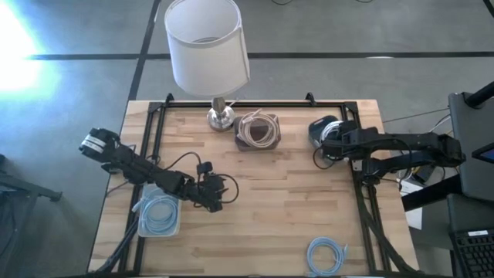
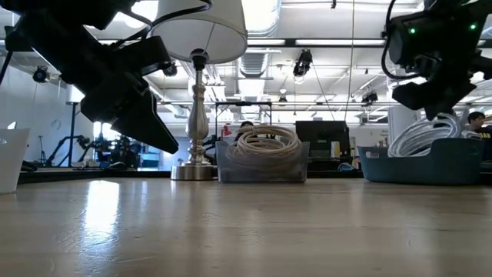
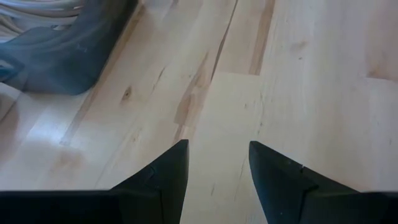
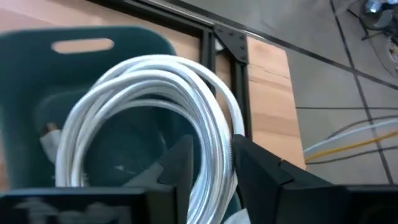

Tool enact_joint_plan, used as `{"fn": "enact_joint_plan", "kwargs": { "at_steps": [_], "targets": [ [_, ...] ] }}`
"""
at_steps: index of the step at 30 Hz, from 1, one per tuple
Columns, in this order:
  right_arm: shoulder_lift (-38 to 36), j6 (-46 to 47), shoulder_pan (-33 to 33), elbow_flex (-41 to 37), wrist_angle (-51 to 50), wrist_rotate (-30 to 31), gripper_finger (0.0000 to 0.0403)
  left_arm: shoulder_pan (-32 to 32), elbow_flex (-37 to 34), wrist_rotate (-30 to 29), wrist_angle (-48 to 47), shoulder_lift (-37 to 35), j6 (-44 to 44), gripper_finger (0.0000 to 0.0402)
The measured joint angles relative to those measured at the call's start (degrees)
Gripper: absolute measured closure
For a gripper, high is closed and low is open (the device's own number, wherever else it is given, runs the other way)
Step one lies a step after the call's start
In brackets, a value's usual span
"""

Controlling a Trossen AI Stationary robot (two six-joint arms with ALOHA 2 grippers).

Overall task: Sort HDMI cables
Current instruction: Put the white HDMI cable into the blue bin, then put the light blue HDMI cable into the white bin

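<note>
Right gripper (image 4: 208, 163) pinching white cable (image 4: 155, 93) over dark bin (image 4: 81, 68), left gripper (image 3: 217, 168) spread, lamp (image 1: 207, 46) behind.

Two dark, near-black jointed arms. The left arm (image 1: 147, 174) is built of chunky segments with a pale, light-coloured block at its outer end and thin black wires looping beside its wrist. The right arm (image 1: 401, 147) has similar boxy black links. Seen level, its housing carries small green lights. Each gripper's fingers (image 3: 163, 177) are matte black, wedge-shaped and tapering to blunt tips.
</note>
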Motion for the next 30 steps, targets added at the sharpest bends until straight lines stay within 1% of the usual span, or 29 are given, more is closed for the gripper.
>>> {"fn": "enact_joint_plan", "kwargs": {
  "at_steps": [4,7,10,14,17,20,23,25,30],
  "targets": [
    [0.0,-1.5,0.1,2.6,0.4,-0.1,0.027,0.0,0.0,-1.0,0.2,0.0,0.0,0.0229],
    [0.0,-3.7,0.6,5.0,0.6,-1.4,0.0258,0.1,0.0,-1.5,0.2,0.0,0.0,0.0229],
    [0.0,-6.9,1.7,7.3,1.8,-5.2,0.0249,0.2,0.0,-1.5,0.2,0.0,0.4,0.0229],
    [0.3,-9.3,5.0,9.0,6.0,-12.8,0.0242,0.6,0.0,-1.7,0.2,0.0,1.9,0.0229],
    [1.4,-11.5,8.8,9.0,12.1,-19.1,0.0242,1.0,0.0,-2.8,1.1,0.0,3.6,0.0229],
    [3.5,-13.3,13.9,8.9,19.2,-24.8,0.0246,1.7,0.0,-3.0,4.2,0.0,6.9,0.0229],
    [6.8,-14.8,19.8,9.3,24.8,-28.0,0.0251,2.4,0.0,-3.0,8.4,0.0,12.2,0.0229],
    [9.4,-14.9,23.8,10.5,26.3,-30.0,0.0252,3.0,0.0,-3.0,11.2,0.0,16.5,0.0229],
    [17.0,-14.9,33.8,15.0,26.1,-35.8,0.025,4.7,0.0,-3.0,18.7,0.0,25.1,0.0229]
  ]
}}
